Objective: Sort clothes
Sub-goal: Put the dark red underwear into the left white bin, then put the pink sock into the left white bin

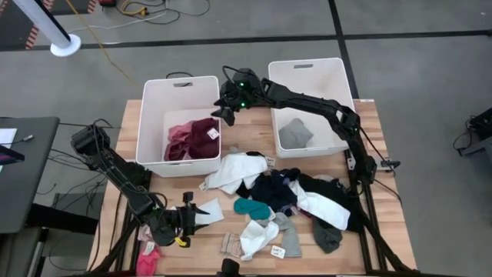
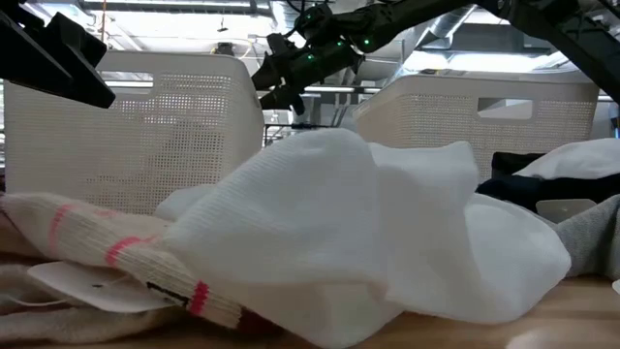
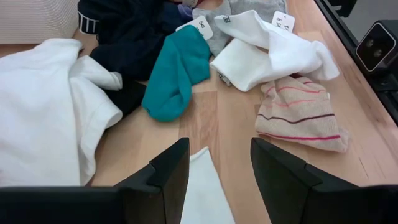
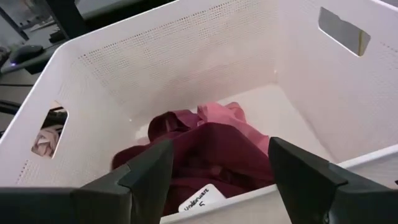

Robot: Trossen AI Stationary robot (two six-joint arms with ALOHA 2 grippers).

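The clothes lie in a heap [image 1: 296, 196] on the wooden table in front of two white bins. Among them are a teal sock [image 3: 174, 74], a large white garment [image 3: 43, 112] and a beige striped sock [image 3: 298, 115]. The left bin [image 1: 157, 115] holds maroon and pink garments [image 4: 214, 152]. My right gripper [image 4: 221, 155] hangs open over that bin's right rim [image 1: 225, 110], with nothing between its fingers. My left gripper [image 1: 191, 217] is near the table's front left, part open above a small white cloth [image 3: 202, 186]. The small white cloth lies on the table below my left gripper's two fingers, and a pointed end [image 3: 200, 158] sticks out ahead of them. The fingers slant down toward the heap, coming from the table's left.
The right bin [image 1: 338, 85] holds a grey garment [image 1: 296, 135]. A pink cloth [image 1: 148, 254] lies at the table's near left corner. A small camera [image 3: 376, 43] sits at the near edge. Bare wood [image 3: 230, 118] shows between the heap and my left gripper.
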